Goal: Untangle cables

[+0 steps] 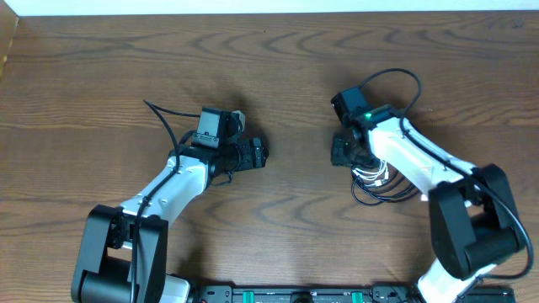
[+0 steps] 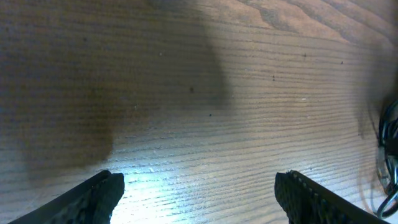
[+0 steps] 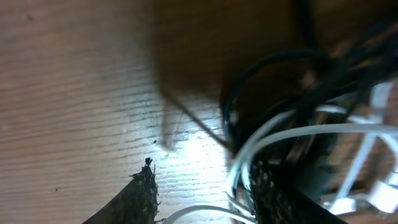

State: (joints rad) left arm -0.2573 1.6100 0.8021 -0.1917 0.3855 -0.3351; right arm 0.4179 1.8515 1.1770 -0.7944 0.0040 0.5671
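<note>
The cables (image 1: 376, 183) lie in one loose heap on the right side of the tabletop (image 1: 278, 59), partly under the right arm. The heap has black cords (image 3: 261, 68) and a white cord (image 3: 298, 132), looped over each other.

The right hand (image 1: 341, 151) is at the left edge of the heap, low over the wood. In the right wrist view its fingers (image 3: 146, 193) stand partly apart and bare tabletop shows between them, so the hand is open and grips nothing. The white cord runs beside the right finger and crosses the bottom of the gap; whether it touches, I cannot tell.

The left hand (image 1: 257, 154) is well apart from the heap, near the middle of the tabletop. Its fingers (image 2: 102, 190) are wide apart over bare wood, with nothing between them. In the left wrist view, a few cords show at the far right edge.
</note>
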